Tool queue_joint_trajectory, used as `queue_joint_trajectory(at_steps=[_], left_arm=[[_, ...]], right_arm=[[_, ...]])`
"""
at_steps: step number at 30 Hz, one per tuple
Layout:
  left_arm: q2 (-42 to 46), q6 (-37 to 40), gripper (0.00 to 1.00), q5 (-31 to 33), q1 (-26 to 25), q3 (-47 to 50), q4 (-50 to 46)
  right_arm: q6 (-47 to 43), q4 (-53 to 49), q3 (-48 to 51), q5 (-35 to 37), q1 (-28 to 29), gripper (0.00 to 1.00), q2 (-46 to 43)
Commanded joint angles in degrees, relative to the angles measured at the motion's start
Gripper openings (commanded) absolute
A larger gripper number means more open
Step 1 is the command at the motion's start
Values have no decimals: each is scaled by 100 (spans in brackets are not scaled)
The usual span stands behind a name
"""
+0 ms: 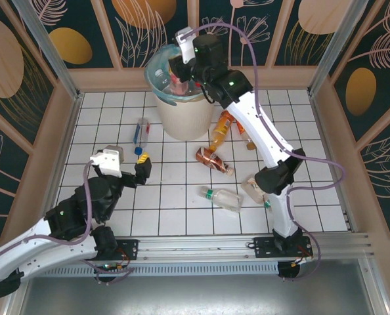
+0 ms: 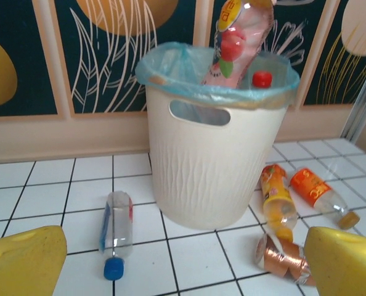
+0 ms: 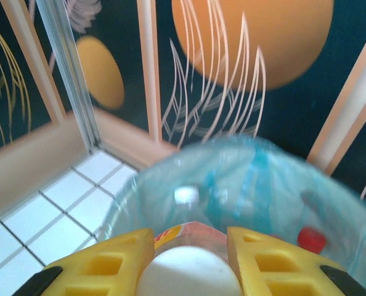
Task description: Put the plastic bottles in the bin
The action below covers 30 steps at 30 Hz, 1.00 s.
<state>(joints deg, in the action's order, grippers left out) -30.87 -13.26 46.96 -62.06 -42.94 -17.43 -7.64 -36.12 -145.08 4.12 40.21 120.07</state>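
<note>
Plastic bottles (image 1: 221,199): several small ones lie scattered on the white tiled table (image 1: 116,197), centre and right of the overhead frame.
Bin: round off-white plastic bin (image 1: 182,117) with a teal liner, upper middle; a red cap (image 2: 262,79) shows inside.
Right gripper (image 3: 189,240): pinching a pink-labelled clear bottle (image 2: 235,43) over the bin's mouth.
Left gripper (image 2: 183,259): yellow fingers (image 2: 23,262) spread wide, holding nothing, lower left overhead.
Beside the bin: blue-capped clear bottle (image 2: 116,231) left, two orange bottles (image 2: 276,200) right.
</note>
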Motion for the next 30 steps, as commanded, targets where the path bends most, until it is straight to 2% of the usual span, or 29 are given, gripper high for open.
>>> queue_joint_trajectory(at_steps=[1,10,16,21,30], left_arm=[[-141,-98,98,-46,-18,-129,-191],[-129,-221,98,37,-23,70,-36],[33,-344,98,211,-17,132,-109],[59,-414,98,250,-24,119,-186],[-23,-423,98,329,-25,119,-122]], right_arm=[[-65,-268,73,181,-39,5,-161],[77,-872,123,-268,-212,13,515],[217,-803,63,-660,-421,15,1108],[218,-752,-160,-714,-480,19,1568],[306,-313,-294,-549,-514,15,1233]])
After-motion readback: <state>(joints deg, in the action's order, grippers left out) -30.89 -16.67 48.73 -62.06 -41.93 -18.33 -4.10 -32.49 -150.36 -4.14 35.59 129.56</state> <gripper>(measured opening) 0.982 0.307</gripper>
